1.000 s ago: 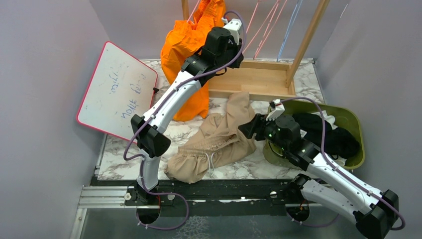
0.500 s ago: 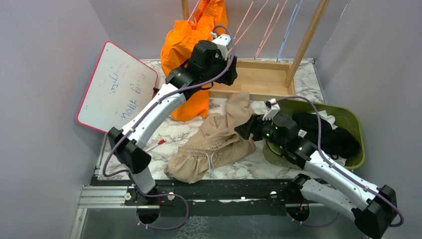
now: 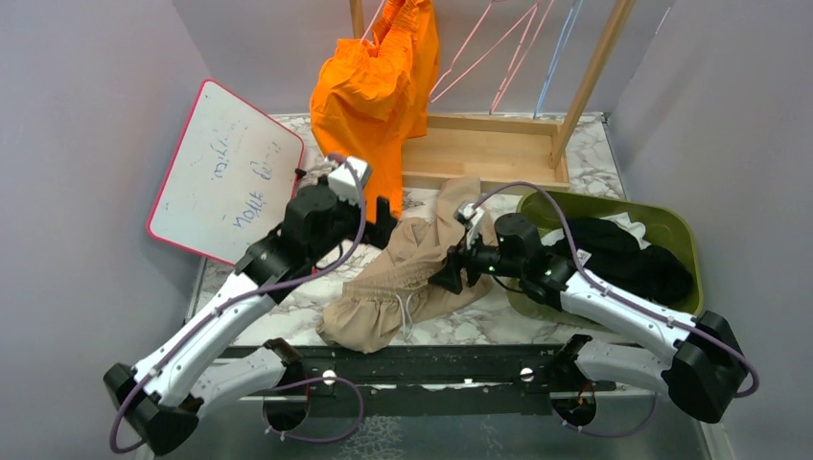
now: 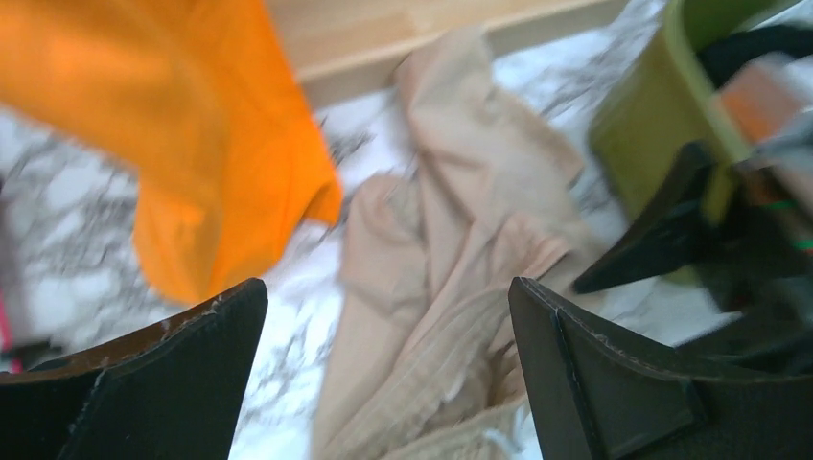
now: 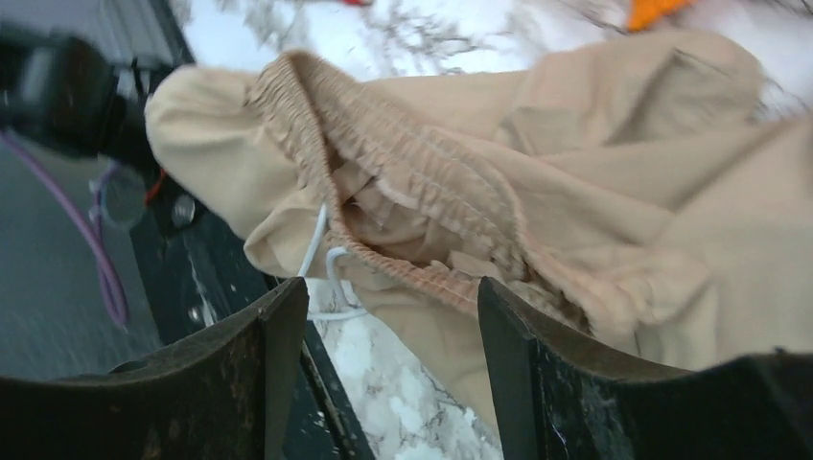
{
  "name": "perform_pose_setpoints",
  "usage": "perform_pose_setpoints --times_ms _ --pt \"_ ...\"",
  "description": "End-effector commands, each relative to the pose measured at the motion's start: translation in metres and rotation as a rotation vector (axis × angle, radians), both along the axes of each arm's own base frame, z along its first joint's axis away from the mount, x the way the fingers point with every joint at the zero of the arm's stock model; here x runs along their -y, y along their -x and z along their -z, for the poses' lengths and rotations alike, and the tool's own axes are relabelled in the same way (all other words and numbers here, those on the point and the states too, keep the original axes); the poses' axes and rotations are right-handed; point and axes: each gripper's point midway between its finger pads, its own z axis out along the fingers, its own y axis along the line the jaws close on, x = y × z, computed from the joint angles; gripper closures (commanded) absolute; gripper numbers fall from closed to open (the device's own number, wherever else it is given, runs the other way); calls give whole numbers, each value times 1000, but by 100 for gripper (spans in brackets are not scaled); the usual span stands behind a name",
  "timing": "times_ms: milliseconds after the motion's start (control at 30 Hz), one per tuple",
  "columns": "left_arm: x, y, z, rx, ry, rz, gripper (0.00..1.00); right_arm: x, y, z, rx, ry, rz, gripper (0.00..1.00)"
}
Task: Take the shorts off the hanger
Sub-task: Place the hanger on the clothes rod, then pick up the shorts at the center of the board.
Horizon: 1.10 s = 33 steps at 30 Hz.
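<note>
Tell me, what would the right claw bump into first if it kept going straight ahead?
Most likely the crumpled tan fabric shorts lying just ahead; their gathered waistband sits between the open fingers of the right claw. How close is hard to judge.

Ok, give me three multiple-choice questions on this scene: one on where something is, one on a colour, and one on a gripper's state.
1. Where do the tan shorts lie?
A. in the green bin
B. on the whiteboard
C. on the marble table

2. Which colour of shorts hangs at the wooden rack?
A. black
B. orange
C. white

3. How does the left gripper stand?
A. open, nothing between its fingers
B. shut on the tan shorts
C. shut on a hanger

Answers:
1 C: the top view shows them spread on the marble between the two arms.
2 B: the orange shorts hang down at the back.
3 A: the left wrist view shows both fingers wide apart, with the fabric lying beyond them.
</note>
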Motion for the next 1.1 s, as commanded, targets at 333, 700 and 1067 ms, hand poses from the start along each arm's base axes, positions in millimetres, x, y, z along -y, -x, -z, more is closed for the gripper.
perform_pose_setpoints --times_ms 333,700,1067 --pt "-98 18 91 -11 -100 -375 1 -68 26 3 727 125 -883 19" --pt "-149 31 64 97 -28 -590 1 -86 44 66 352 84 -1101 0" --pt "-142 27 73 63 -63 -568 1 -81 -11 165 202 401 -762 0"
